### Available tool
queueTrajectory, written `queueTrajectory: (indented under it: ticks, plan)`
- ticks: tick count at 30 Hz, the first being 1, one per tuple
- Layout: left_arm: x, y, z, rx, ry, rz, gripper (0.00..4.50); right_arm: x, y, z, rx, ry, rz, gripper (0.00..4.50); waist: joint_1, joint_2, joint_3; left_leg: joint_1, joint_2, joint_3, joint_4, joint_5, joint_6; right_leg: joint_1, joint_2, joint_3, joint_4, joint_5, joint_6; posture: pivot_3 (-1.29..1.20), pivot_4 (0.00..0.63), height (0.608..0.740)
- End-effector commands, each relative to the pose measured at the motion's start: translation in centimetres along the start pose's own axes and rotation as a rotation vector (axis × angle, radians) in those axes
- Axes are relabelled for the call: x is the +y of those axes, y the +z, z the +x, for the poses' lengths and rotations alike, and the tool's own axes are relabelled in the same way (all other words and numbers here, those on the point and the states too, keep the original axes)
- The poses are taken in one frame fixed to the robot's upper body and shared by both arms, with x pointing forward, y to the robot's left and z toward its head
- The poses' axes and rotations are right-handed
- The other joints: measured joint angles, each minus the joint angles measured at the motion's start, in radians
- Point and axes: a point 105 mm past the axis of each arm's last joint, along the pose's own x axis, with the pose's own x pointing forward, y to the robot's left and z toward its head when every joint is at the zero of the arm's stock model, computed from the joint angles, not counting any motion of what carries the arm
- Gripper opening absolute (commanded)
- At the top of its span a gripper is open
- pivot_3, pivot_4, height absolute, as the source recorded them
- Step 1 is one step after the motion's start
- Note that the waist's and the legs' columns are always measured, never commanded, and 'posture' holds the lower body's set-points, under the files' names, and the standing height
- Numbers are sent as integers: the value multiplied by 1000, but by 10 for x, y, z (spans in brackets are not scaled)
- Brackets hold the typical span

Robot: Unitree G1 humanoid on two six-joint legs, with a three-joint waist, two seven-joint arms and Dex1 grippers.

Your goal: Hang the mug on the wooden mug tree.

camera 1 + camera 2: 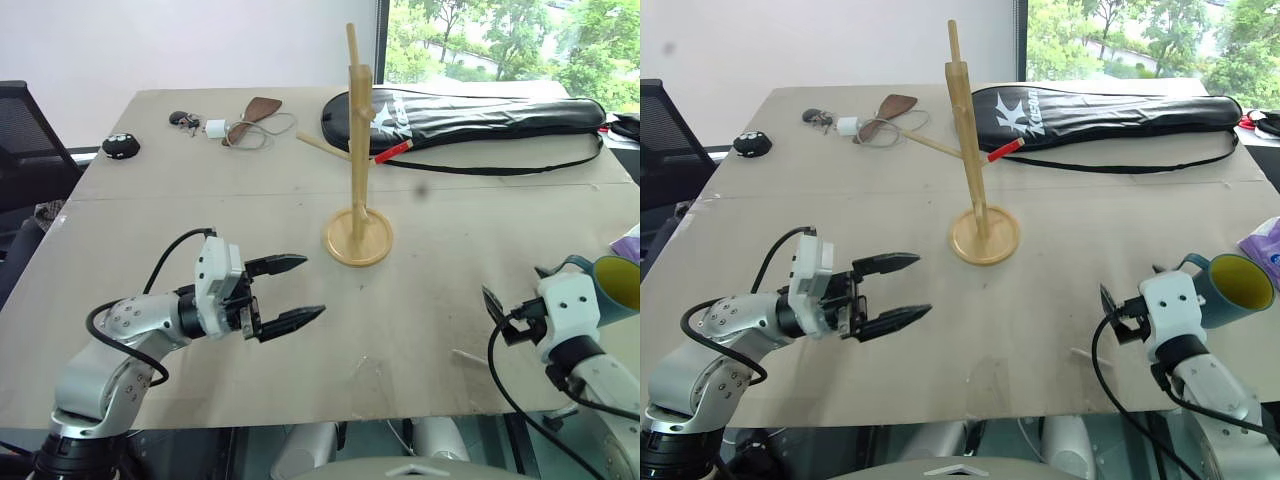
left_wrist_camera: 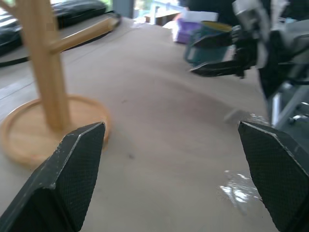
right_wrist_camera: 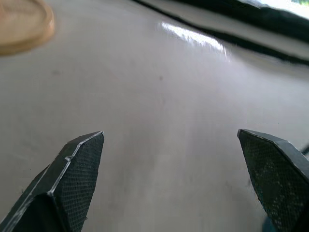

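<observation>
At the right edge of the frame the mug point(image 1: 1233, 289) stands upright just beside the right gripper point(image 1: 1108, 312), whose fingers are spread and empty. The left gripper point(image 1: 892, 290) is released too. The wooden mug tree point(image 1: 970, 160) stands in the centre. The grasp has not begun; next the right gripper must reach the mug.

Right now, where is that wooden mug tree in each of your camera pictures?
Left eye view: the wooden mug tree stands mid-table, centre.
Right eye view: centre again, slightly further left.
Left wrist view: post and round base at the left edge.
Right wrist view: a bit of its base in the top left corner.
Shared landmark: the black racket bag behind it.
</observation>
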Motion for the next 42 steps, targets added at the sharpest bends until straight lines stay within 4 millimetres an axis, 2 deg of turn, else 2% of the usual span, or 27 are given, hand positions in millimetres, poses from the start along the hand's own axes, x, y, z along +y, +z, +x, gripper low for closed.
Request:
queueTrajectory:
  ticks: [1,5,9,19,27,39,42]
  plan:
    - [-7,13,4,-22,-117,59,4500,-4,2,-6,1,-111,35,4478,-1,0,0,0,0,0,0,0,0,0,0,0,0,0,0,0,150,740]
    - [-4,17,12,-24,-178,84,4500,-11,-6,-6,19,-273,111,4478,-2,0,0,2,0,1,0,0,0,1,0,1,1,0,0,0,150,740]
    - [-2,18,14,-13,-216,99,4500,-15,-5,-4,3,-377,153,4478,-16,0,0,3,0,2,-1,0,0,0,1,2,1,0,0,0,150,740]
    - [0,15,8,1,-237,100,4500,-1,4,20,-30,-350,221,4478,-27,0,0,4,0,2,-2,0,0,0,1,3,1,0,0,0,150,740]
    - [-3,17,10,-4,-240,99,4500,-19,1,31,-5,-463,247,4478,-27,1,0,4,0,2,-2,0,0,0,1,3,1,0,0,0,150,740]
    - [-1,19,11,-10,-216,103,4500,-38,5,48,-13,-507,255,4478,-29,1,0,4,0,2,-2,0,0,0,1,3,1,0,0,0,150,740]
    - [0,18,11,-10,-210,104,4500,-39,6,54,-12,-504,245,3623,-30,1,0,4,1,2,-2,0,0,0,1,3,1,0,0,0,150,740]
